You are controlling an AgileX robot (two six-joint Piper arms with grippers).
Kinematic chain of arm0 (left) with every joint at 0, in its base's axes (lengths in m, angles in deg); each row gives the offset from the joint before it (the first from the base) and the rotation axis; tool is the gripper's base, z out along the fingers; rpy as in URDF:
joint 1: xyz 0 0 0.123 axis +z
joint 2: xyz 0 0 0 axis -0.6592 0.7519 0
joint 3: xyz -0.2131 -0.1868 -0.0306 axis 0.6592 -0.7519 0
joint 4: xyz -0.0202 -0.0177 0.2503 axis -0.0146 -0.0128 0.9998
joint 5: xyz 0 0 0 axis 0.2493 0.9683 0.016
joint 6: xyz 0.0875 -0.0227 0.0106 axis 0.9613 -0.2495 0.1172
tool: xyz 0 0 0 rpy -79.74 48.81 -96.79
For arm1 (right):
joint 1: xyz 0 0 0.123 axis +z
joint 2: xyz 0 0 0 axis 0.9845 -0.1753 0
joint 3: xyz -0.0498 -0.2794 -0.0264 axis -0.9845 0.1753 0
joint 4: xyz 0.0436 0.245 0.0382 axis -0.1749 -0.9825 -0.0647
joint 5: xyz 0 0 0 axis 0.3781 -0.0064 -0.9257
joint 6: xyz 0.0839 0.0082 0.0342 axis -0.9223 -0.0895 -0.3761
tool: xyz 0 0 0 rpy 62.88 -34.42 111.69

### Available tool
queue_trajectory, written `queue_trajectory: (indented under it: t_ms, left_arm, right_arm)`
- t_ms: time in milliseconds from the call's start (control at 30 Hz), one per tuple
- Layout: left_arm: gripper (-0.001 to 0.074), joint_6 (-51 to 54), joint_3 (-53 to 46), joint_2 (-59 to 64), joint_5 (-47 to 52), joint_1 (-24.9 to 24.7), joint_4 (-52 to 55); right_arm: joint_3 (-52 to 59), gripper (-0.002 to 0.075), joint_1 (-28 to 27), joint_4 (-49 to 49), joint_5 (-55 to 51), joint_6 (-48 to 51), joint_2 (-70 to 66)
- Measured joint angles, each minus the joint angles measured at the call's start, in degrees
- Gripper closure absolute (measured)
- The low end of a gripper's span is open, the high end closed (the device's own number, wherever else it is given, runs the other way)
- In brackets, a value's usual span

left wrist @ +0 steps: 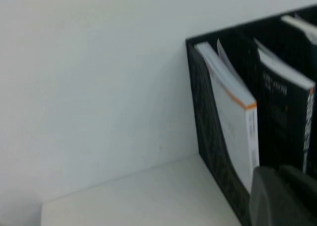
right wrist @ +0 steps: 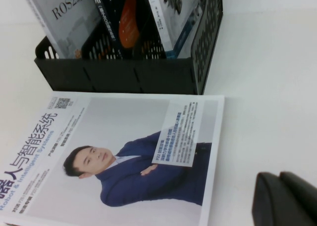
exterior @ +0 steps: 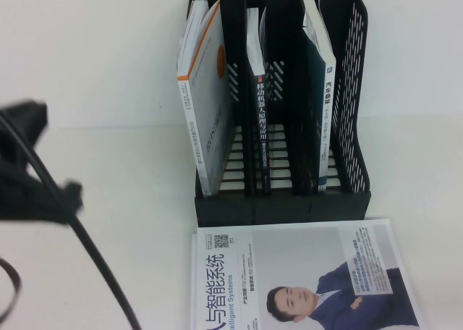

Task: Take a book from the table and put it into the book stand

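Observation:
The book stand (exterior: 359,91) is black with three slots and stands upright at the middle back of the white table (exterior: 94,69). The book (exterior: 328,106), with a white spine, stands in the stand's right slot; its white cover with the grey drawing shows in the right wrist view (right wrist: 173,8). My left gripper (exterior: 43,178) hangs left of the stand, shut and empty; its fingers (left wrist: 282,196) are well clear of the stand's left wall (left wrist: 213,151). My right gripper (right wrist: 287,198) is shut and empty above bare table, right of the flat book; it is out of the high view.
A white-and-orange book (exterior: 206,91) leans in the left slot and a dark book (exterior: 259,98) stands in the middle slot. A book showing a suited man (exterior: 304,279) lies flat in front of the stand. My left arm's black cable (exterior: 94,257) crosses the front left.

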State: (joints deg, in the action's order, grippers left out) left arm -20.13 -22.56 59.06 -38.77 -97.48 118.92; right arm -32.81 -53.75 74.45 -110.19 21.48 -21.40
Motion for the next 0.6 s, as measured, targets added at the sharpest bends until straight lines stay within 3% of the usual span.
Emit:
queue_trajectory:
  t_ms: [200, 600]
  left_arm:
    - [0.0736, -8.11, -9.24, -0.41, -3.36, 0.00, 5.89]
    - [0.0737, -10.98, -10.73, -0.41, -0.51, 0.00, 6.01]
  right_arm:
    - [0.00, 0.0728, 0.00, 0.00, 0.00, 0.00, 0.00]
    - [0.00, 0.0728, 0.00, 0.00, 0.00, 0.00, 0.00]
